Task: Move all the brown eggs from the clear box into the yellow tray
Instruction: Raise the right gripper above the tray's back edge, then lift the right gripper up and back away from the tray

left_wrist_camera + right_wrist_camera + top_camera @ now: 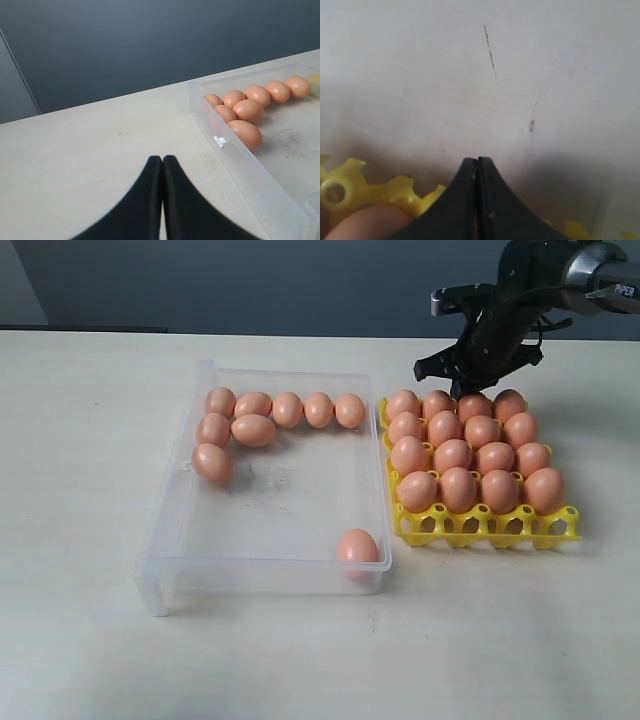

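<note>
left tool point(162, 162): fingers pressed together, holding nothing; it hangs over bare desk point(80, 540) outside the box, away from the corner where most eggs sit.
clear box point(160, 540): left of the tray, almost touching it.
eggs point(253, 430): nine are in the box, smooth, matte orange-brown and all alike. Eight bunch in the far left corner and along the far wall, and most of these point their long axis front to back.
lone egg point(357, 546): against the box's near right corner, closest to the tray.
yellow tray point(560, 525): sixteen eggs in four rows; the near cups look empty.
right tool point(477, 162): pressed together, empty, above the tray's far edge.
relation: every remaining egg lies left of the right tool. The rightmost egg along the far wall seems its nearest pick; the left arm is farther from the bunch.
</note>
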Robot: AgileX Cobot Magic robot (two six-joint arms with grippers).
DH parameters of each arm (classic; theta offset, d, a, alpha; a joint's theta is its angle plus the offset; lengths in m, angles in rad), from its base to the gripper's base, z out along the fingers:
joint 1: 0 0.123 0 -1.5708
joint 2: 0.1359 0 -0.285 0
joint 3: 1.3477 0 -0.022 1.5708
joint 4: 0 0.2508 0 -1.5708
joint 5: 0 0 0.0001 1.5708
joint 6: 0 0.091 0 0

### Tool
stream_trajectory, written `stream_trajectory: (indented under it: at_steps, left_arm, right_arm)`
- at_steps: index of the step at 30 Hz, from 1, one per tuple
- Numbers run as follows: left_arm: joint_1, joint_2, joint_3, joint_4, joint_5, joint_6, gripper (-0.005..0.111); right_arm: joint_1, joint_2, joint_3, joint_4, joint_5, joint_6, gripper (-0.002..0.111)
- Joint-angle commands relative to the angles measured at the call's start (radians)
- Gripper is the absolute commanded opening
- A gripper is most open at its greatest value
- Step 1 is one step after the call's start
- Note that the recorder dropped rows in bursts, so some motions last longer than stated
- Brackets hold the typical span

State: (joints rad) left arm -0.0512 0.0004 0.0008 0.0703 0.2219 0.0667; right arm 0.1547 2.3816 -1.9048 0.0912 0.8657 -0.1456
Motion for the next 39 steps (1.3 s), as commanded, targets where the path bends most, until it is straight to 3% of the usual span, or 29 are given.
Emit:
stream_trajectory:
  at_steps: [1, 16, 33, 39]
  left_arm:
    - [0.0, 0.0, -0.001, 0.0, -0.015, -0.003, 0.0]
    - [0.0, 0.0, -0.001, 0.0, -0.015, -0.003, 0.0]
    - [0.0, 0.0, -0.001, 0.0, -0.015, -0.003, 0.0]
    - [0.0, 0.0, -0.001, 0.0, -0.015, -0.003, 0.0]
  right_arm:
    - [0.017, -0.003, -0.001, 0.069, -0.001, -0.041, -0.001]
    - [0.064, 0.001, -0.001, -0.013, 0.045, -0.006, -0.001]
    - [0.064, -0.009, -0.001, 0.031, 0.082, -0.006, -0.001]
    - [0.064, -0.056, 0.044, 0.058, 0.016, -0.006, -0.001]
